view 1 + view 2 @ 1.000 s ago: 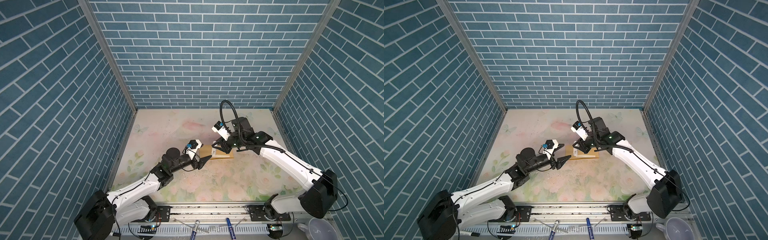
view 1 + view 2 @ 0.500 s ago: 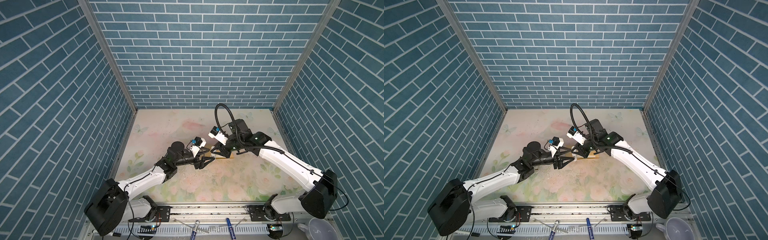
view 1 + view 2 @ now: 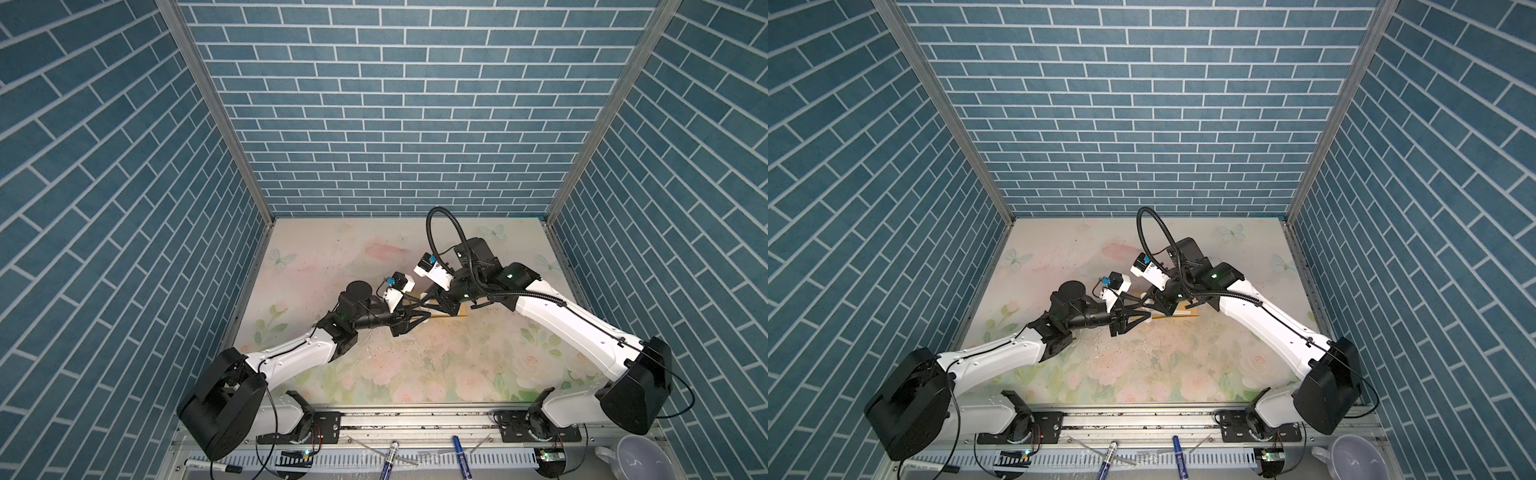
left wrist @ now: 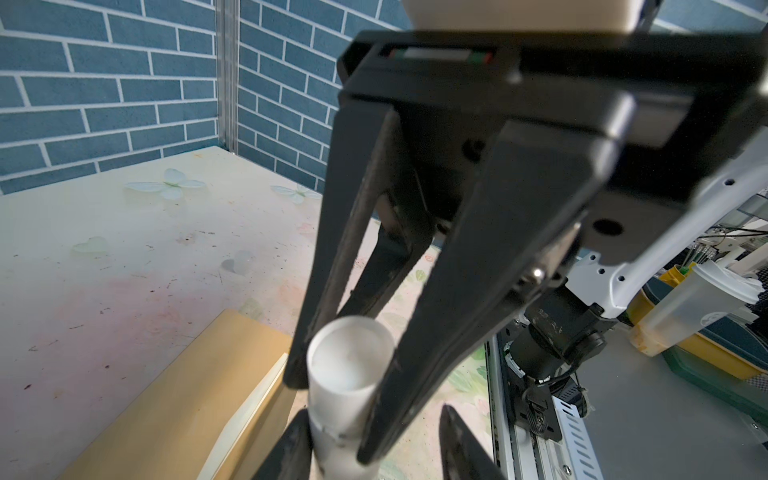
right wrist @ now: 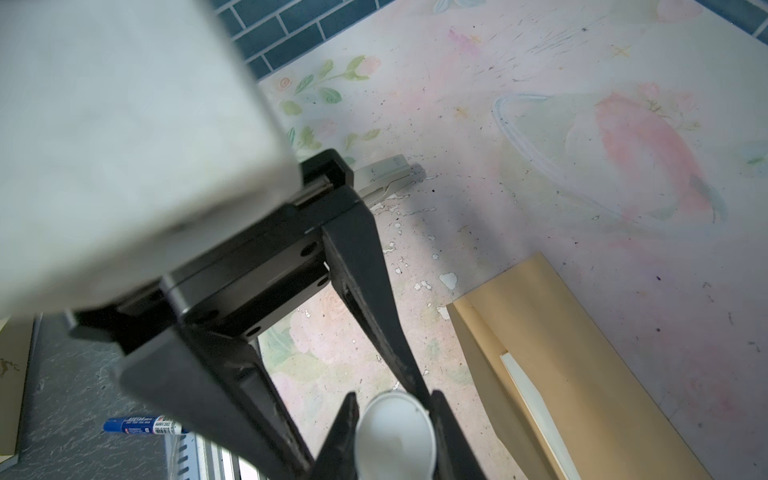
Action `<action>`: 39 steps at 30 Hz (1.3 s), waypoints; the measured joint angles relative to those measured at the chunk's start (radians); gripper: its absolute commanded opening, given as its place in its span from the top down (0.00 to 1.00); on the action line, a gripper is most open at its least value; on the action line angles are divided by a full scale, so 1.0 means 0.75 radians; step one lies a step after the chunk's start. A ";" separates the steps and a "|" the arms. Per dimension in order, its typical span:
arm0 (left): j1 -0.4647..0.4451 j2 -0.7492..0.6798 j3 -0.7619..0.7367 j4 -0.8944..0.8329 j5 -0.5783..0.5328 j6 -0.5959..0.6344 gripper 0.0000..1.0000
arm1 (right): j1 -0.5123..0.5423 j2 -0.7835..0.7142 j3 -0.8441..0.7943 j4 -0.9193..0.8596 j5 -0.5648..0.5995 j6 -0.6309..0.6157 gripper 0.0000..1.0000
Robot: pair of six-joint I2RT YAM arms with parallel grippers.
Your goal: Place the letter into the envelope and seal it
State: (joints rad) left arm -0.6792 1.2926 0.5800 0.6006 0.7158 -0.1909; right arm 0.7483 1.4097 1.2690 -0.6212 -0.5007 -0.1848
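The tan envelope (image 4: 174,395) (image 5: 561,353) lies flat on the floral table, and both top views show only slivers of it (image 3: 462,310) (image 3: 1188,311) under the arms. A cream edge of the letter (image 4: 254,399) (image 5: 532,399) shows inside its mouth. My right gripper (image 5: 394,401) (image 3: 429,302) (image 3: 1149,306) is shut on a white tube (image 5: 395,432) (image 4: 345,374) held above the table beside the envelope. My left gripper (image 4: 374,415) (image 3: 423,316) (image 3: 1141,311) meets it head-on and straddles the same tube. One left finger touches the tube, the other stands apart, so it is open.
Blue-brick walls close in three sides. Two blue markers (image 3: 390,455) (image 3: 459,451), a black marker (image 3: 212,466) and a white cup (image 3: 640,459) sit by the front rail. A plastic cup (image 4: 690,307) stands beyond the table edge.
My left arm reached right to the right gripper and its jaws narrowed around the white tube. The right gripper shifted slightly toward the front rail and kept its hold.
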 measured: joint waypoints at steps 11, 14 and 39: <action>0.000 0.035 0.012 0.011 0.001 -0.009 0.54 | 0.010 0.011 0.000 0.000 0.000 -0.001 1.00; 0.000 0.053 0.012 0.017 0.001 -0.019 0.55 | 0.012 0.011 0.000 0.001 0.000 -0.001 1.00; 0.001 0.090 -0.004 0.171 -0.109 -0.194 1.00 | 0.012 -0.018 0.007 0.126 0.080 0.025 0.50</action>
State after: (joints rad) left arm -0.6785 1.3598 0.5774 0.7288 0.6342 -0.3367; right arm 0.7574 1.3964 1.2743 -0.5266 -0.4408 -0.1661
